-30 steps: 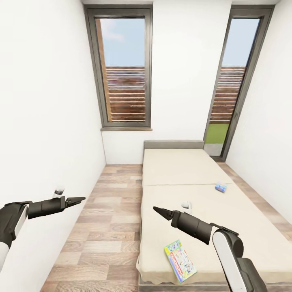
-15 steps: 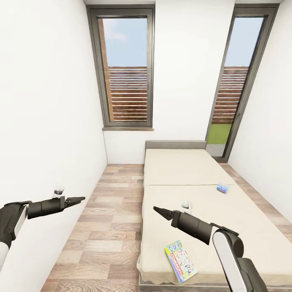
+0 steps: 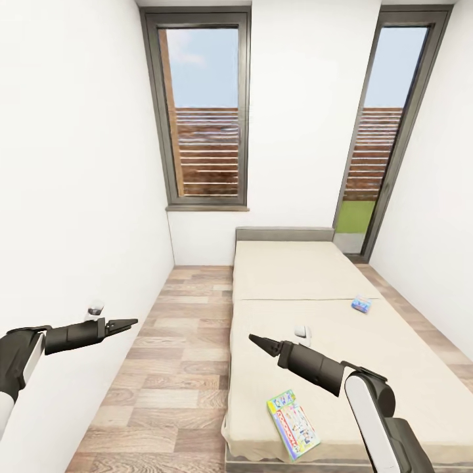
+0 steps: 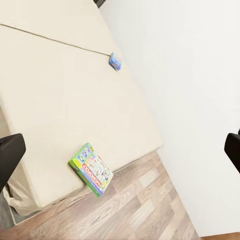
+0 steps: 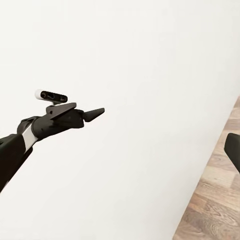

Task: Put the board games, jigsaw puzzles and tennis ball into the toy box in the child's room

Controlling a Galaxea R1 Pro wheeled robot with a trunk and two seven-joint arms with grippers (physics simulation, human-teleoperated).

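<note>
I face the bed [image 3: 309, 276] in the child's room. A green-edged board game [image 3: 292, 424] lies at its near corner, partly over the edge, and appears again in the left wrist view [image 4: 91, 169]. A small blue board game [image 3: 360, 303] [image 4: 116, 61] rests farther along the bed's right side. My left gripper [image 3: 128, 322] hangs open over the floor near the left wall. My right gripper [image 3: 256, 341] is open above the bed's near left edge, well short of the green-edged game. The table, toy box, jigsaw puzzles and tennis ball are out of view.
A strip of wood-plank floor [image 3: 177, 368] runs between the white left wall [image 3: 72, 197] and the bed. A tall window [image 3: 207, 112] and a glazed door [image 3: 378, 131] stand in the far wall. A narrow floor gap [image 3: 420, 322] lies right of the bed.
The whole view shifted slightly a second ago, so the camera moved, and it has held still since. Both arms keep the same pose and the games lie where they were.
</note>
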